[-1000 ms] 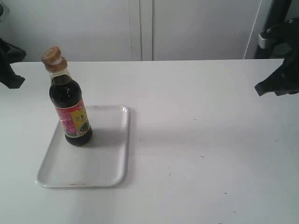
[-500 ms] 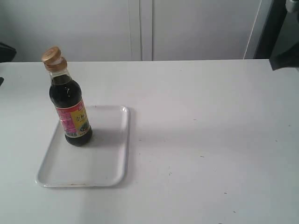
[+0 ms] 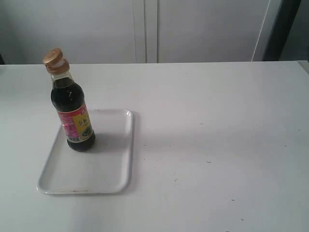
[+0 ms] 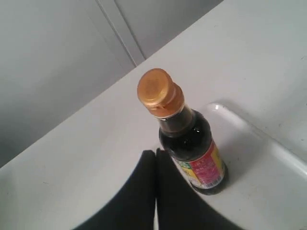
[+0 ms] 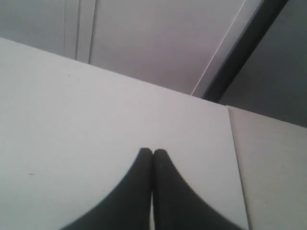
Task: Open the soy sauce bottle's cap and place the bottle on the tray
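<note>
The soy sauce bottle (image 3: 72, 113) stands upright on the white tray (image 3: 108, 164), near its back left corner. Its orange-gold cap (image 3: 53, 56) sits tilted on the neck, lifted at one side. The left wrist view has the bottle (image 4: 192, 153) and cap (image 4: 156, 91) just beyond my left gripper (image 4: 155, 154), which is shut and empty, its tips apart from the glass. My right gripper (image 5: 153, 153) is shut too, holding nothing, over bare white table. Neither gripper appears in the exterior view.
The white table (image 3: 217, 135) stretches to the right of the tray. A grey panelled wall (image 3: 145, 29) runs behind it, with a dark upright post (image 3: 277, 29) at the back right. The table's right edge (image 5: 229, 143) lies close to my right gripper.
Both arms have drawn back out of the exterior view, the left one off the left side and the right one off the right. The bottle and tray have not moved.
</note>
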